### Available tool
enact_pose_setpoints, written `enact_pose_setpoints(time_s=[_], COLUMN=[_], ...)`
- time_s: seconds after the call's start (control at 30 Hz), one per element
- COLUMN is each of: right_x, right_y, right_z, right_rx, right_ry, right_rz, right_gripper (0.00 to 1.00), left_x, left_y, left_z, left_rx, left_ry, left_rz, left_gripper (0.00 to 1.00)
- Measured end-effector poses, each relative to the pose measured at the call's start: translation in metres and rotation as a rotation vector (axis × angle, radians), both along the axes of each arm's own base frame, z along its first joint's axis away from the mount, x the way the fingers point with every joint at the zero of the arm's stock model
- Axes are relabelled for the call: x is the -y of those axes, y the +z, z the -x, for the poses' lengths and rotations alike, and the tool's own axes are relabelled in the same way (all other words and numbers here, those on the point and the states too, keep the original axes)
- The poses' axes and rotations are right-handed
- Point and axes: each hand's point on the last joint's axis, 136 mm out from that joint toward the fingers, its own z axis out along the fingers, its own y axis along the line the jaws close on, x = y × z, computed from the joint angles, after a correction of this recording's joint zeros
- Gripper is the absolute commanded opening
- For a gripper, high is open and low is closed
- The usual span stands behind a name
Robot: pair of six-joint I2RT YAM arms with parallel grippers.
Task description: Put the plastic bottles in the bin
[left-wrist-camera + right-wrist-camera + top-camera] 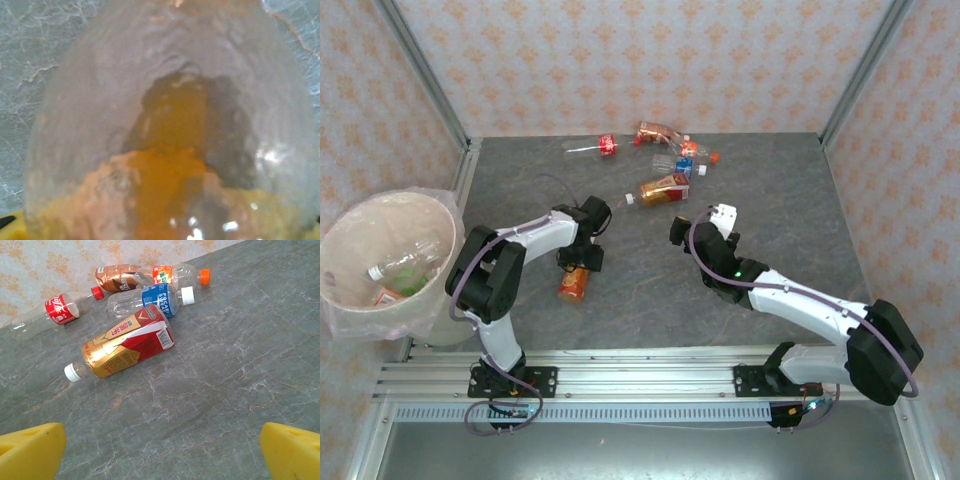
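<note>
An orange-label bottle lies on the table near the left arm, and my left gripper is down over its upper end. In the left wrist view that clear bottle sits between the yellow fingertips of my left gripper, which is closing on it. My right gripper hovers open at mid-table; in its own view the right gripper has bare table between its fingers. Ahead of it lie a gold-and-red bottle, a blue-label bottle, a red-label bottle and two others behind. The bin stands at the far left.
The bin holds a few bottles and sits off the table's left edge, beyond a metal post. Patterned walls close the back and sides. Open table lies between the right gripper and the bottle cluster.
</note>
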Motion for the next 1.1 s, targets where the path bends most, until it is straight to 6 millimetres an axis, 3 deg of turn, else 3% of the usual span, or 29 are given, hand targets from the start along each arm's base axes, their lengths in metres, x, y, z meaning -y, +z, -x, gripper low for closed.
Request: enact_pose_setpoints(time_s=[0.2,0.47,0.67,0.8,1.1], right_x=[-0.001,-0.008,-0.032,-0.047,-0.051], right_y=[-0.001,-0.004,0.01,0.02,0.02], right_z=[0.0,-0.003,-0.007,-0.007,-0.006], right_rx=[-0.003,-0.019,0.023,0.049,0.047], right_ry=[-0.004,0.015,0.116,0.185,0.214], right_rz=[-0.007,-0.01,-0.099,-0.135,-0.134], right_gripper=[0.99,0.99,0.99,0.99,0.99], left_x=[-0.005,-0.002,-0.006,-0.021,-0.063], left_y=[0.016,0.092,0.168,0.219,0.341], left_z=[0.001,-0.009,-0.013,-0.01,0.015], left_rx=[0.069,0.306,0.505,0.63,0.943], left_ry=[0.012,0.05,0.07,0.108,0.207], left_rz=[0.008,0.111,0.183,0.189,0.188], left_gripper=[0.49,0.49,0.49,0.49,0.5])
